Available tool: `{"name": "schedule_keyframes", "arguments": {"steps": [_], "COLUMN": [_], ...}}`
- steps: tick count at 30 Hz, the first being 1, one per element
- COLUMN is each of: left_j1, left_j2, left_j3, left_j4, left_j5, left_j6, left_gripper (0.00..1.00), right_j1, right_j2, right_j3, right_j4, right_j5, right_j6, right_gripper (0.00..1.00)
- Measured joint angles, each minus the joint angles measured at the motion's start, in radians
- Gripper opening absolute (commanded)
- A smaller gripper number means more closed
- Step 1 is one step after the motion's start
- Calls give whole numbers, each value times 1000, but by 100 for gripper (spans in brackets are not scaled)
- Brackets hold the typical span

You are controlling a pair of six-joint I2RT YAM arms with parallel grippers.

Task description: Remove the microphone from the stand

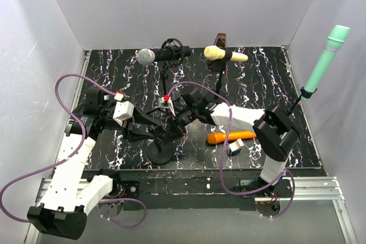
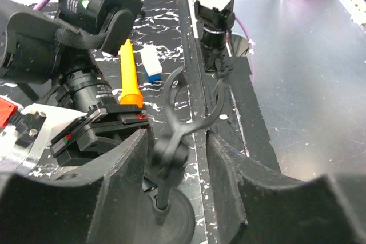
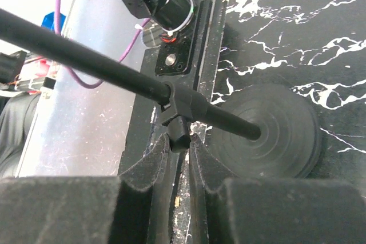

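A black stand with a round base (image 1: 162,154) rises at the front middle of the table. Its forked clip (image 2: 173,91) holds nothing. An orange microphone (image 1: 231,136) lies flat on the table to the right of that stand, also visible in the left wrist view (image 2: 130,78). My left gripper (image 2: 174,150) straddles the stand's upper joint (image 2: 167,154), open, with a gap on the right side. From the right, my right gripper (image 3: 182,141) is pinched on the small knob (image 3: 179,134) of the clamp on the stand's pole (image 3: 103,64).
At the back, a silver-headed microphone (image 1: 146,56) and a cream one (image 1: 224,55) sit on stands. A green microphone (image 1: 327,60) sits on a stand at the right. A white and blue block (image 1: 234,147) lies by the orange microphone. White walls enclose the table.
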Motion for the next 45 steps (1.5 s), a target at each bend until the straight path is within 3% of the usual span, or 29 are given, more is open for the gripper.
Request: {"name": "schedule_keyframes", "arguments": {"steps": [3,4,8,14,23,29,31,33,35,38,40,43,45], "left_j1": [0,0,0,0,10,25,31,56,65,78,83,83,83], "left_j2": [-1,-2,-14,-46,-43,-44,-52,-59,-59,-60,-61,-63,-65], "left_j3": [7,9,11,-3,-47,-68,-80,-82,-85,-86,-86,-86,-86], "left_j4": [-6,-6,-4,32,122,136,140,156,167,180,185,183,184], "left_j5": [-44,-63,-132,-166,-133,-109,-98,-110,-113,-120,-124,-124,-129], "left_j6": [-3,-6,-25,-54,-113,-116,-113,-113,-113,-118,-122,-127,-128], "left_gripper": [52,49,17,0,0,0,0,0,0,0,0,0,3], "right_j1": [0,0,1,19,76,145,189,240,284,329,355,376,385], "right_j2": [-17,-35,-132,-197,-253,-317,-326,-297,-200,-71,-16,-4,0], "right_j3": [-21,-42,-150,-234,-281,-407,-485,-597,-684,-709,-710,-721,-736], "right_j4": [26,41,100,196,214,382,531,787,1069,1304,1389,1421,1387], "right_j5": [43,67,152,241,388,560,663,781,871,970,1029,1070,1078], "right_j6": [21,30,69,77,-150,-398,-502,-700,-901,-1140,-1247,-1324,-1347], "right_gripper": [1,1,1,1,1,1,1,1,1,1,16,75,84]}}
